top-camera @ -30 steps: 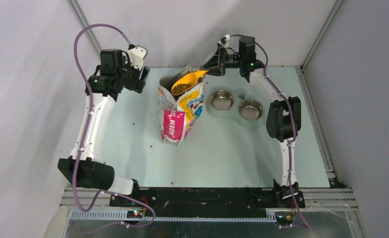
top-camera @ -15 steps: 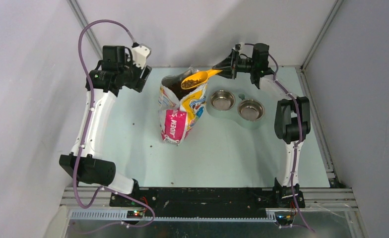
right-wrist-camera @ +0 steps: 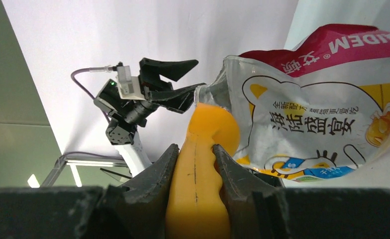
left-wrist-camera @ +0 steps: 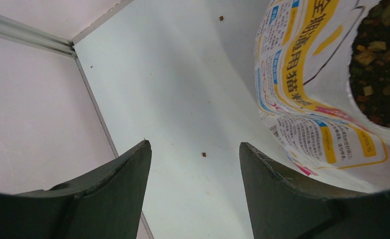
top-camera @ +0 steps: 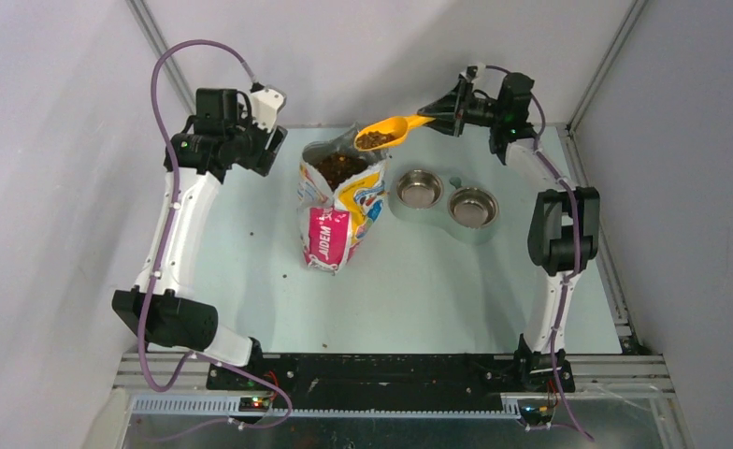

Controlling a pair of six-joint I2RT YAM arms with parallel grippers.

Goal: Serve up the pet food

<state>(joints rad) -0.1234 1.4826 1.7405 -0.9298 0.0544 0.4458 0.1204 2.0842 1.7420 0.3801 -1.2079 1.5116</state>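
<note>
Pale table (top-camera: 438,290), grey walls. Right gripper (top-camera: 435,119) clamped on scoop (top-camera: 388,132) handle. Pet food (top-camera: 374,139) heaped just ahead of its fingers, above open bag (top-camera: 344,201). Bowls (top-camera: 420,190) below, apparently bare. Left gripper (left-wrist-camera: 193,164) spread wide, holding nothing, bag beside it. Scooping done; carry and pour left.

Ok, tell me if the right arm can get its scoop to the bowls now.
Probably yes: the scoop with pet food hangs clear of the bag, nothing standing between it and the bowls.
</note>
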